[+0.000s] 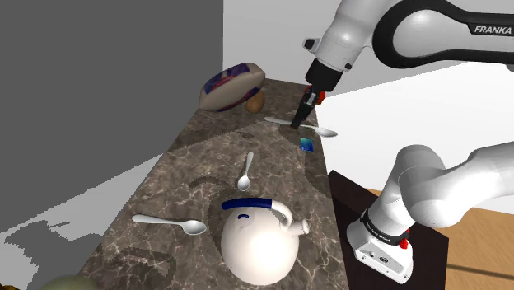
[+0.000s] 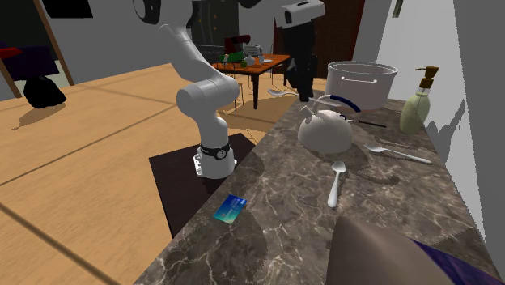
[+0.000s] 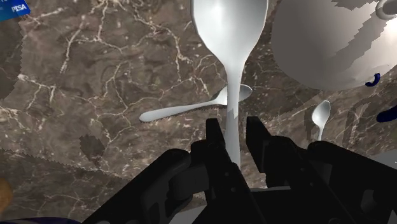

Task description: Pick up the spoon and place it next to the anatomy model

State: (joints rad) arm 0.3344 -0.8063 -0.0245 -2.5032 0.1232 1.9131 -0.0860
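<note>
Spoon first: the shiny silver-grey spoon (image 3: 229, 32) is pinched by its thin handle in the all-black two-finger gripper (image 3: 234, 130). The fingers are narrowed right onto the stem and the bowl sticks out ahead. It hangs clear above the dark brown marble counter (image 1: 206, 156), toward the far end on the stand's side. Grabbing the handle makes sense imo, it's the part that fits between the pads. Carrying it high should also let it pass over the other stuff.

Sweeping the shoulder view left to right:
- A second silver spoon (image 1: 169, 222) lies flat toward the end nearest the camera.
- The oval white-and-purple anatomy model with red patches (image 1: 231, 86) sits at the far end by the grey wall (image 1: 107, 74).
- A small brown rounded lump (image 1: 256, 101) is just beside the model.
- A third silver spoon (image 1: 245, 171) lies mid-counter.
- Nearer the camera than that is the fat white kettle with a blue rim (image 1: 257, 235).
- Then comes the held spoon, with a small blue card (image 1: 306, 145) on the counter near it, by the edge.

The bare counter between model and gripper looks like the natural drop spot, so I'd guess a short carry is left.

Count: three spoons (one held, two lying), one model, one kettle, one card and one lump. The second exterior view adds one big grey pot (image 2: 362, 81) and one greenish soap pump bottle (image 2: 417, 105).
</note>
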